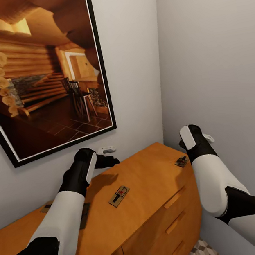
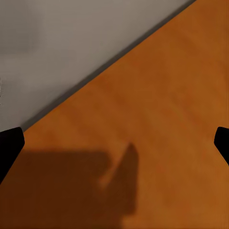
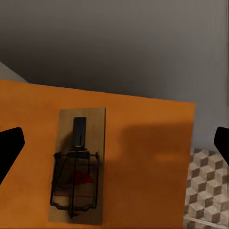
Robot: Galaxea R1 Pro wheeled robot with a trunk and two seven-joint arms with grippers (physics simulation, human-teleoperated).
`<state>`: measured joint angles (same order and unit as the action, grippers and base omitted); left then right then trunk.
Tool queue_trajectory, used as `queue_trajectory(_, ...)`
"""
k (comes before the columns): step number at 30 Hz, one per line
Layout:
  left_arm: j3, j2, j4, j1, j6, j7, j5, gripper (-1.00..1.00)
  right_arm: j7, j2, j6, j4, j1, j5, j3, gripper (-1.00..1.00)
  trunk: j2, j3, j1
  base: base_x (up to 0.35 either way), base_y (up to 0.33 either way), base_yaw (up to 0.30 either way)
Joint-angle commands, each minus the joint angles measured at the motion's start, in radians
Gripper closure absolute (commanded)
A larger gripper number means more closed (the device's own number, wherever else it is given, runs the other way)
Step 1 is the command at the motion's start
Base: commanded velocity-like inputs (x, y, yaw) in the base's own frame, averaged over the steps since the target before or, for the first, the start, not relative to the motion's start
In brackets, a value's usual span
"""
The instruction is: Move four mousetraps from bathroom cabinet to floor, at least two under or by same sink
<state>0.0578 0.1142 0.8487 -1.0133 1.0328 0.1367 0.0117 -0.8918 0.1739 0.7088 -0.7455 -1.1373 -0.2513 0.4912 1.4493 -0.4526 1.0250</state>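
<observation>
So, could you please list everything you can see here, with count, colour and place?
Mousetraps: four, brown, flat on the cabinet top; one mid-top, one near the right end, two partly hidden by the left arm.
Cabinet: one, orange-brown, in the corner.
Picture: one, black-framed log cabin interior, on the wall.
Floor: cube-pattern tiles, beside the cabinet.
Left gripper: black fingers spread, over the cabinet's back edge.
Right gripper: fingers spread above the right-end mousetrap.
</observation>
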Motion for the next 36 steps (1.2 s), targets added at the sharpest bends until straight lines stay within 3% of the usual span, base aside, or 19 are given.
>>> queue_trajectory(1, 0.001, 0.000, 0.001, -0.001, 0.004, 0.001, 0.001, -1.00, -0.006, 0.001, 0.003, -0.002, -0.001, -0.007, 0.002, -1.00, 0.001, -0.001, 0.000, 0.000, 0.000, 0.000)
queue_trajectory(15, 0.001, 0.000, 0.000, -0.001, 0.004, 0.001, 0.006, -1.00, -0.023, 0.001, -0.061, 0.094, -0.001, -0.008, 0.001, -1.00, 0.001, -0.001, 0.000, 0.000, 0.000, 0.000)
queue_trajectory(25, 0.001, -0.003, -0.001, -0.001, 0.004, 0.000, 0.035, -1.00, -0.018, 0.001, -0.147, 0.221, -0.001, -0.007, -0.002, -1.00, 0.001, -0.001, 0.000, 0.000, 0.000, 0.000)
queue_trajectory(36, 0.001, -0.004, -0.008, -0.001, 0.003, 0.000, 0.044, -1.00, -0.015, 0.001, -0.165, 0.249, -0.001, -0.006, -0.004, -1.00, 0.001, -0.001, 0.000, 0.000, 0.000, 0.000)
